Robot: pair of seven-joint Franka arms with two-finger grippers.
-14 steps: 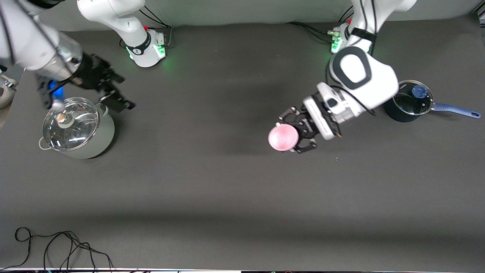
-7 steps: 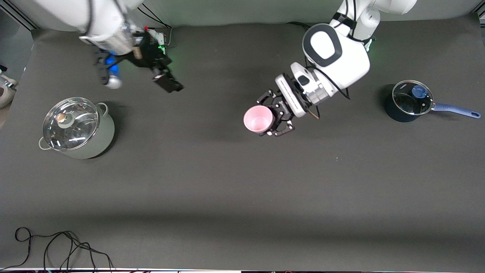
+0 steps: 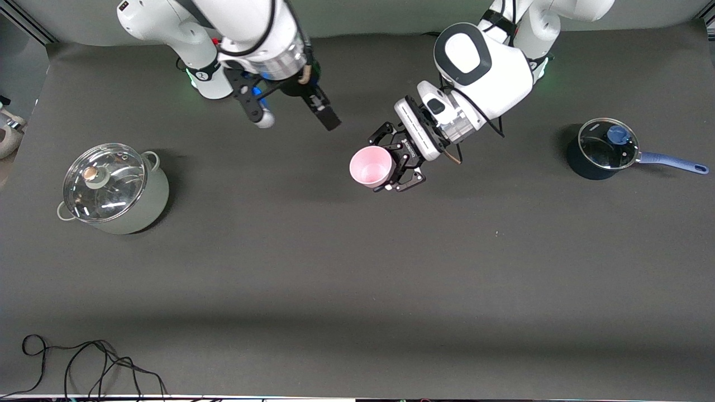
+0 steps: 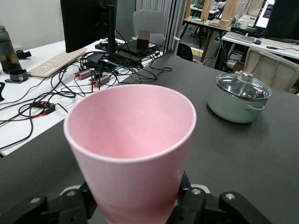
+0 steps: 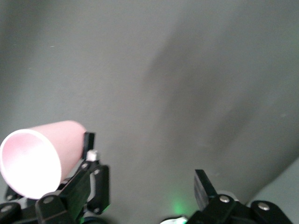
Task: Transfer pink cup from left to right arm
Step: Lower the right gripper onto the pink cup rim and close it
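The pink cup [image 3: 370,166] hangs in the air over the middle of the table, tipped so its open mouth shows from the front. My left gripper [image 3: 392,166] is shut on its lower body; in the left wrist view the cup [image 4: 131,144] fills the picture between the black claw fingers [image 4: 205,207]. My right gripper [image 3: 289,114] hovers open and holds nothing, over the mat close to the robots' bases, a short gap from the cup toward the right arm's end. The right wrist view shows the cup [image 5: 36,156] off to one side of the open gripper [image 5: 147,186].
A pale-green pot with a glass lid [image 3: 113,188] stands toward the right arm's end of the table. A dark-blue saucepan with a glass lid [image 3: 604,148] stands toward the left arm's end. A loose black cable [image 3: 84,363] lies by the table edge nearest the front camera.
The right arm swung from above the green pot to the middle, close to the cup. The left arm carried the cup toward the right arm.
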